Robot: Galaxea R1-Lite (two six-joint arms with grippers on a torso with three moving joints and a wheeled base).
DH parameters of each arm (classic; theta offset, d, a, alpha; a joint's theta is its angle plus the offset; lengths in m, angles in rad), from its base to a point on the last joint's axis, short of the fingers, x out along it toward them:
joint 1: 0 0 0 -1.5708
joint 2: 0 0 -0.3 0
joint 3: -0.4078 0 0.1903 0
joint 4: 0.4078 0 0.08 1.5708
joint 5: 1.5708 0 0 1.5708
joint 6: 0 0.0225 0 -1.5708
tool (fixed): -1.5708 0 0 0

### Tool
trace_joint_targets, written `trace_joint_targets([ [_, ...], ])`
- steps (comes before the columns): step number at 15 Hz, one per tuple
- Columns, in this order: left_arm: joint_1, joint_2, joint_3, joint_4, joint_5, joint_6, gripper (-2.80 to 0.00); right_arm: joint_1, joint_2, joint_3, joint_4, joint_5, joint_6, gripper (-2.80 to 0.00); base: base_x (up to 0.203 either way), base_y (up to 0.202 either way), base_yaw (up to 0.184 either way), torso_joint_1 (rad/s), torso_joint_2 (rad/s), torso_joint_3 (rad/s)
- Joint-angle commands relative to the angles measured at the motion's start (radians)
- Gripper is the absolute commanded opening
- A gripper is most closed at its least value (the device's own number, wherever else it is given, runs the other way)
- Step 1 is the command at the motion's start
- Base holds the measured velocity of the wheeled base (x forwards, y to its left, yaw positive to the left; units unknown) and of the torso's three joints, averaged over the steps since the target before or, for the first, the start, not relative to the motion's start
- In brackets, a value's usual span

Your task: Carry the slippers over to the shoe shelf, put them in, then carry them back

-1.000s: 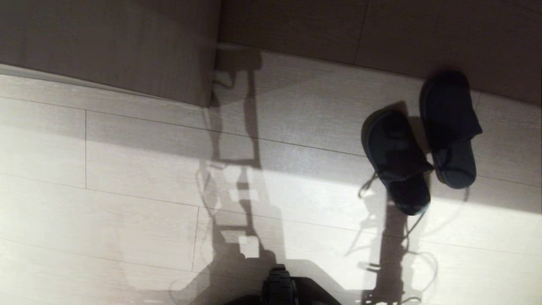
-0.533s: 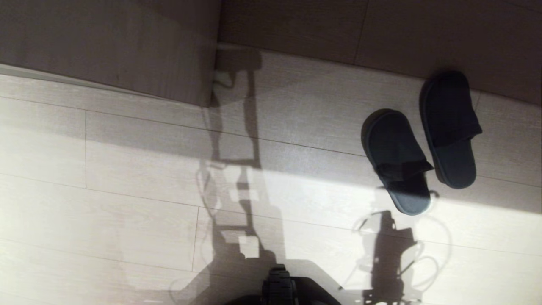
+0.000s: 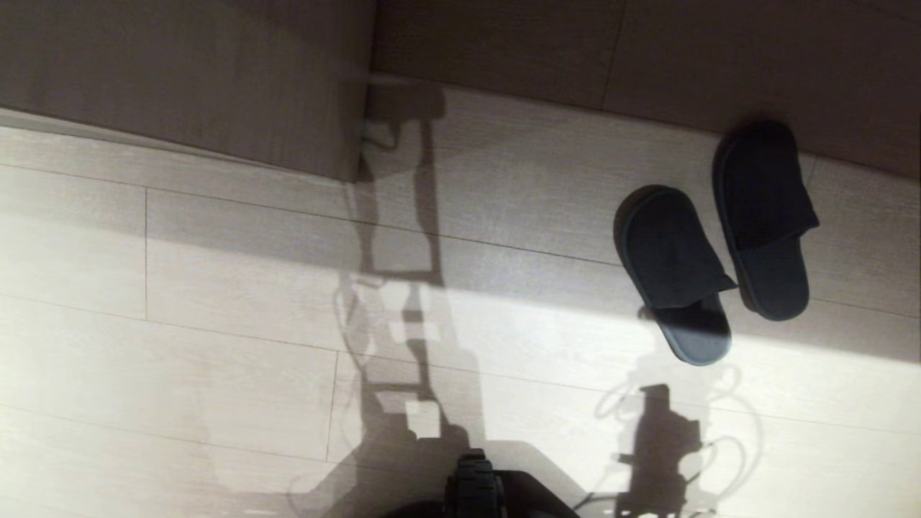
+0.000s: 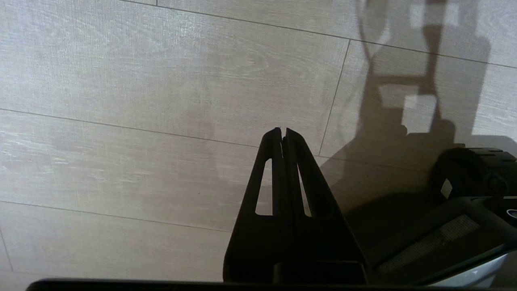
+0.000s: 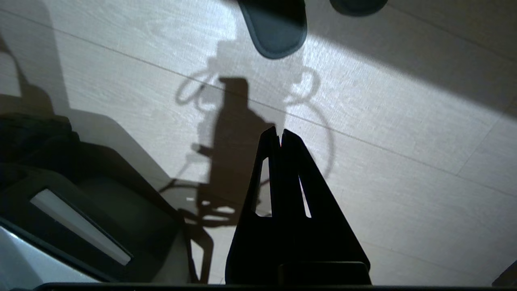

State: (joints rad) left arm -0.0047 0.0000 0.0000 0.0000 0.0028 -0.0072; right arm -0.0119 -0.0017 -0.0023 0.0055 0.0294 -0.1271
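Note:
The two dark grey slippers [image 3: 675, 270] lie side by side on the pale floor at the right of the head view, heels toward me; the farther one's toe reaches into the shadowed floor. The right wrist view catches the near slipper's heel [image 5: 276, 30] and a bit of the other heel [image 5: 357, 5], well ahead of my right gripper [image 5: 280, 135], which is shut and empty above the floor. My left gripper [image 4: 283, 131] is also shut and empty over bare floor. Neither gripper shows in the head view. The shoe shelf is out of view.
A pale wood-grain panel [image 3: 187, 79] fills the far left, its corner near the middle. A darker stretch of floor runs behind the slippers. My dark base [image 3: 475, 493] shows at the near edge. Arm shadows fall on the sunlit floor [image 3: 216, 345].
The right arm's shadow, which lay over the near slipper, has drawn back toward my base. The slippers have not moved.

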Motion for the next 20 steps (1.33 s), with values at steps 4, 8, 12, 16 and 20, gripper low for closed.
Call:
trace_joint_targets([
  [4, 0.0, 0.0, 0.002, 0.0, 0.0, -0.002, -2.8, 0.001, -0.003, 0.002, 0.001, 0.0, 0.009, -2.8, 0.0, 0.0, 0.0, 0.0, 0.0, 0.0],
  [8, 0.0, 0.0, 0.002, 0.0, 0.0, -0.004, -2.8, 0.001, -0.003, 0.002, 0.004, -0.008, 0.067, -2.8, 0.0, 0.0, 0.0, 0.002, 0.0, 0.033],
  [12, 0.0, 0.0, 0.002, 0.0, 0.0, -0.004, -2.8, 0.001, -0.001, 0.002, 0.002, -0.016, 0.086, -2.8, 0.0, 0.0, 0.0, 0.003, 0.0, 0.196],
  [16, 0.0, 0.0, 0.002, 0.0, 0.0, -0.004, -2.8, 0.001, -0.003, 0.002, 0.002, -0.016, 0.086, -2.8, 0.0, 0.0, 0.0, 0.001, 0.0, 0.205],
  [20, 0.0, 0.0, 0.002, 0.0, 0.0, -0.004, -2.8, 0.001, -0.003, 0.002, 0.002, -0.016, 0.086, -2.8, 0.0, 0.0, 0.0, 0.002, 0.0, 0.202],
])
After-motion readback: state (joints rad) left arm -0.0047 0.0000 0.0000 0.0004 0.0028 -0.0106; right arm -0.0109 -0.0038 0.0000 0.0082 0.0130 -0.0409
